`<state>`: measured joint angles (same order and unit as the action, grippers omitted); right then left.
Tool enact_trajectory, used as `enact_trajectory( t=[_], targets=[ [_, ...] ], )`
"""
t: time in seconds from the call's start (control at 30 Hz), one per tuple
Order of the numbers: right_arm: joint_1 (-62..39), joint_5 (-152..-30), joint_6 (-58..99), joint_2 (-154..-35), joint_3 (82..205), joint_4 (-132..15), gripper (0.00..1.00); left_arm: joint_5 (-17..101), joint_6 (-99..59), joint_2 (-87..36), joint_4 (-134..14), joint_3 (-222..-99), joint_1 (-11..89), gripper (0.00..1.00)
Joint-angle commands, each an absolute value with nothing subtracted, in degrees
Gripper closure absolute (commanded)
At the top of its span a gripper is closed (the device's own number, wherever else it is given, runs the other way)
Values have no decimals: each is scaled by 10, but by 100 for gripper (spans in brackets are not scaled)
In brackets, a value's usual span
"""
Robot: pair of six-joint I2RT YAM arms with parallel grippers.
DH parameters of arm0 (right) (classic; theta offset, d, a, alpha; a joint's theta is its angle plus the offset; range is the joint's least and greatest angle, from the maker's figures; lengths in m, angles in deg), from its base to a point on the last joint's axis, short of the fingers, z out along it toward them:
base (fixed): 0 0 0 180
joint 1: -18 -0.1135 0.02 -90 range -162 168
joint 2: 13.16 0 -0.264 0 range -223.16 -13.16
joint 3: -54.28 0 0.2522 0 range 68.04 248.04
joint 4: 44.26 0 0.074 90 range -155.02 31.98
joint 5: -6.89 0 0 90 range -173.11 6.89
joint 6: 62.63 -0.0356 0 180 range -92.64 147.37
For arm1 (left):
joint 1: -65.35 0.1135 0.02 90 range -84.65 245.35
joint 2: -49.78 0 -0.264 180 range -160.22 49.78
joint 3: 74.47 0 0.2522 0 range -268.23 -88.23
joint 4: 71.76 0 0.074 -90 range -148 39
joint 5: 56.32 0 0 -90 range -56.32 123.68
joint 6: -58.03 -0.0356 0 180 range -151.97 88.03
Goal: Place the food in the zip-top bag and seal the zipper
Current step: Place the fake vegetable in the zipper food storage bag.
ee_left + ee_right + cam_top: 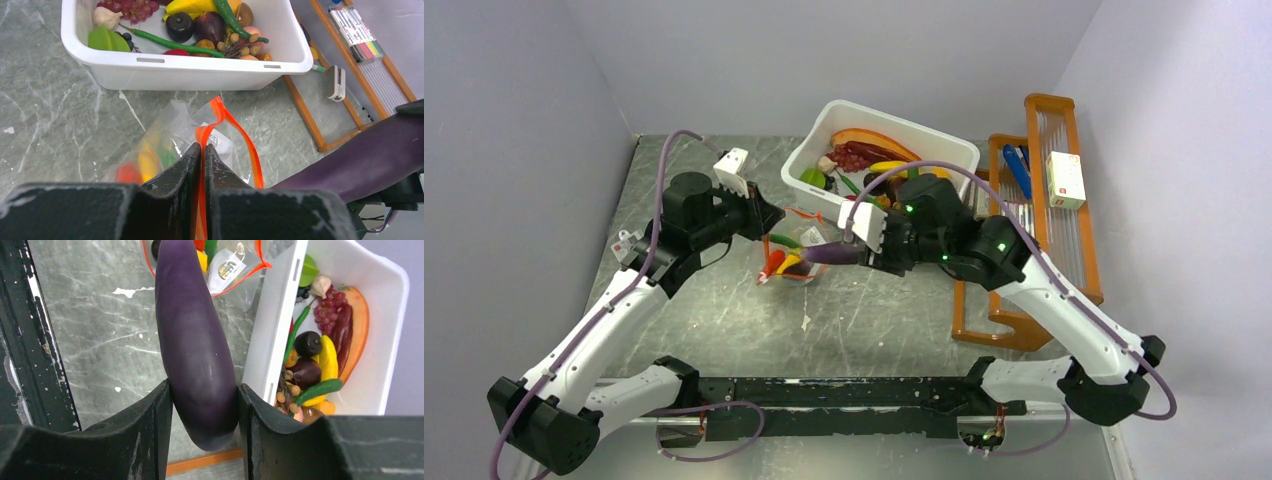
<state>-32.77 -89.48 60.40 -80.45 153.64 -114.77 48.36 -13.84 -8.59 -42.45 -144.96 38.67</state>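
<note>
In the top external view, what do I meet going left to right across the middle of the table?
left gripper → zip-top bag → purple eggplant → right gripper → orange rack. The white tub spans several of these, so it is left out.

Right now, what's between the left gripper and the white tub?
The zip-top bag, its zipper looped open, then bare table; the left wrist view shows it.

Tub [190,72] (white) just behind bag [172,122]
</note>
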Motion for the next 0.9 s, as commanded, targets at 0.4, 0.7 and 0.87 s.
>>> enact_trajectory(
  t=[0.4, 0.7, 0.87],
  targets=[
    [-475, -643, 603, -960, 1571, -1085, 63, 547, -50, -74, -484, -1438, 391, 93],
    [-497, -613, 680, -990, 1562, -1018, 55, 564, -23, -72, -499, -1429, 391, 93],
    [-500, -621, 724, -982, 1523, -967, 53, 561, -19, -67, -496, -1428, 391, 93]
  ],
)
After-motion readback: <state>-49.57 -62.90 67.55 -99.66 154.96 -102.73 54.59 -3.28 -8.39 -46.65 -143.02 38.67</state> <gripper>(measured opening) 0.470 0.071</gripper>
